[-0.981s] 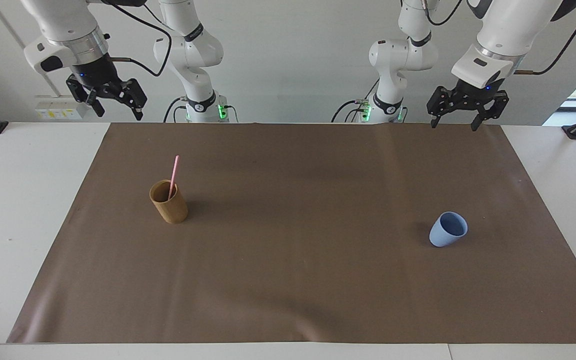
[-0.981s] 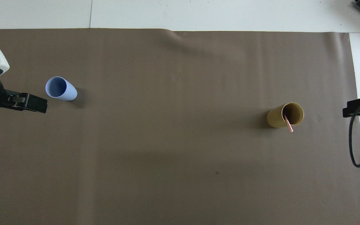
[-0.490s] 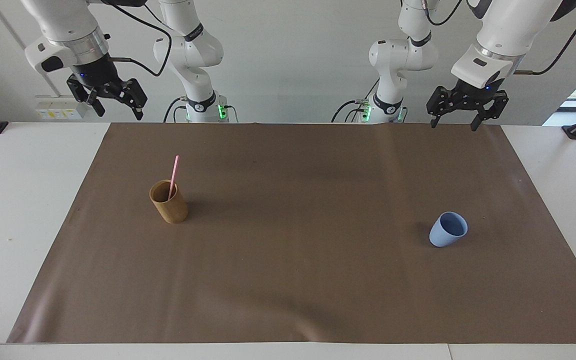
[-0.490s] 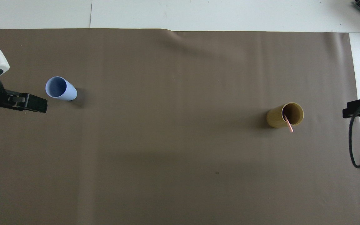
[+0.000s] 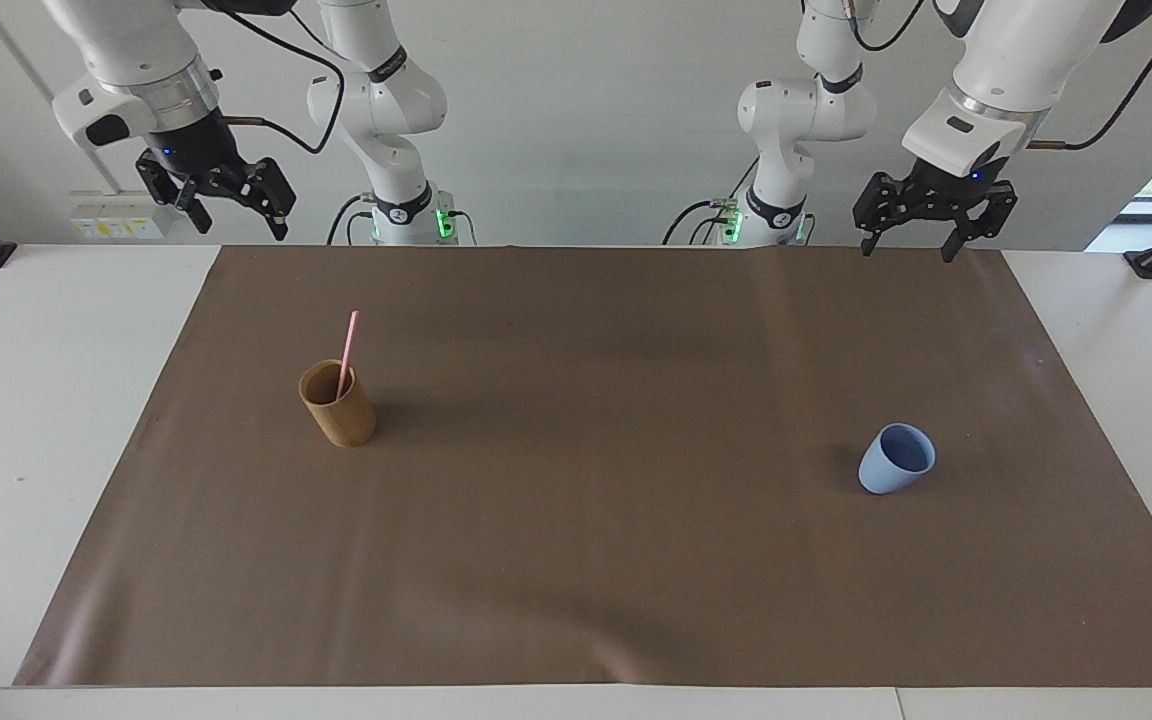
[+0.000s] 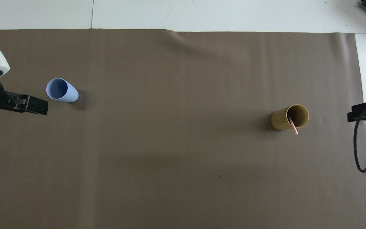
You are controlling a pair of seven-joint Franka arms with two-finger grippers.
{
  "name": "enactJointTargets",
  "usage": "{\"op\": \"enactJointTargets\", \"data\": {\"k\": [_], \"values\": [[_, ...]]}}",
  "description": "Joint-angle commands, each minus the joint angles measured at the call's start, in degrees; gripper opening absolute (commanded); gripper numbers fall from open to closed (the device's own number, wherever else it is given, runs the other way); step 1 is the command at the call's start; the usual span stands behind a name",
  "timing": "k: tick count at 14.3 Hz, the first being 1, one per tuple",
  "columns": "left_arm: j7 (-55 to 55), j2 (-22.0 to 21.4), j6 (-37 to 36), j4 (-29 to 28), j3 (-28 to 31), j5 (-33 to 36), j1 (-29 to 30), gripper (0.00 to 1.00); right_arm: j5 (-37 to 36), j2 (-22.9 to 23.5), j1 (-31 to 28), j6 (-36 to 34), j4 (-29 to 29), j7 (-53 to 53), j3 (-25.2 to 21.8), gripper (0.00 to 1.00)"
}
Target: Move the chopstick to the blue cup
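Left gripper raised, fingers apart, right gripper raised, fingers apart

Pink chopstick upright in tan cup

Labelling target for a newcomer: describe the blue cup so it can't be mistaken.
On the brown mat, toward the left arm's end, stands a small light blue tapered cup, handleless and empty. The only other cup, a taller tan wooden-looking cylinder, holds a thin pink chopstick.
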Motion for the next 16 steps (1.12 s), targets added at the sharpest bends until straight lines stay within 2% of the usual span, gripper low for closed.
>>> {"op": "enactJointTargets", "data": {"k": [1, 16], "values": [[0.8, -1.1, 1.0, -1.2, 0.1, -0.7, 0.2, 1.0, 0.3, -2.0, -0.5, 1.5, -2.6, -1.6, 0.1, 1.0], [1.1, -1.0, 1.7, -1.2, 0.1, -0.8, 0.2, 1.0, 0.6, -2.0, -0.5, 1.5, -2.6, -1.6, 0.1, 1.0]]}}
